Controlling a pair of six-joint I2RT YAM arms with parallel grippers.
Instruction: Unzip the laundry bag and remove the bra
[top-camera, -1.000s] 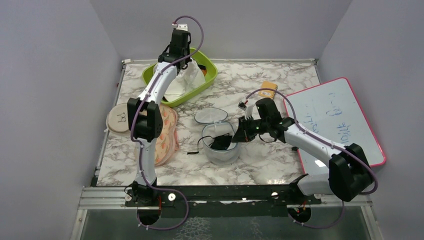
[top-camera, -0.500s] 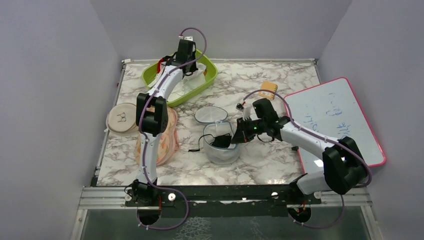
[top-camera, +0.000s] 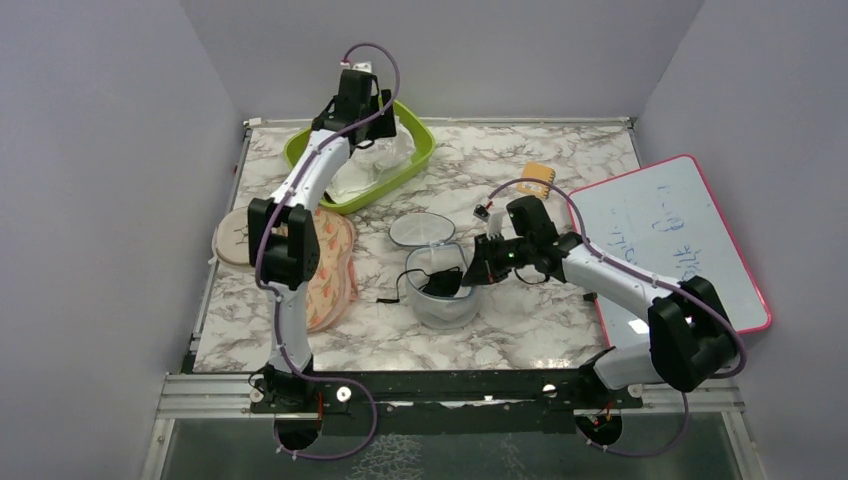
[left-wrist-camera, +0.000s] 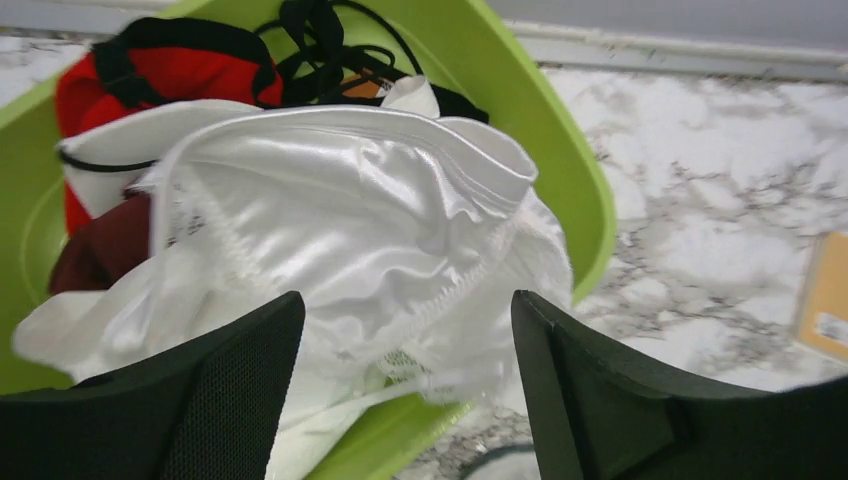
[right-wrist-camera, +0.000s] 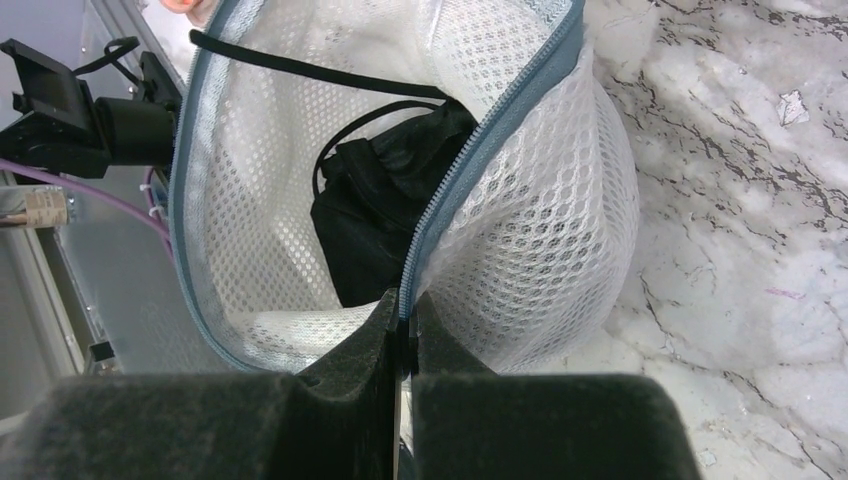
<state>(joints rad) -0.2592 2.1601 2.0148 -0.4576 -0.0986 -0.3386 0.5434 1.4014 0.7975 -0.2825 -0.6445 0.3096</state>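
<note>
The laundry bag (top-camera: 441, 316) stands unzipped at the table's middle, its round flap (top-camera: 421, 230) folded back. A black bra (top-camera: 440, 285) lies inside, and a strap trails out onto the table to the left. In the right wrist view the bra (right-wrist-camera: 375, 215) shows behind the grey-blue zip band (right-wrist-camera: 470, 170). My right gripper (right-wrist-camera: 403, 320) is shut on that band at the bag's right rim (top-camera: 478, 272). My left gripper (left-wrist-camera: 405, 310) hangs open over the green basket (left-wrist-camera: 560, 170) at the back left. Below its jaws lies a white satin garment (left-wrist-camera: 340, 200), not held.
The green basket (top-camera: 424, 148) also holds a red garment (left-wrist-camera: 170, 70) and black straps. A beige disc (top-camera: 232, 242) and a peach patterned pouch (top-camera: 338, 270) lie left. A tan spiral notebook and a pink-edged whiteboard (top-camera: 670, 240) lie right.
My left gripper opened and let go of the white garment, which dropped into the green basket. The left arm shifted slightly over the basket. The right gripper kept its hold.
</note>
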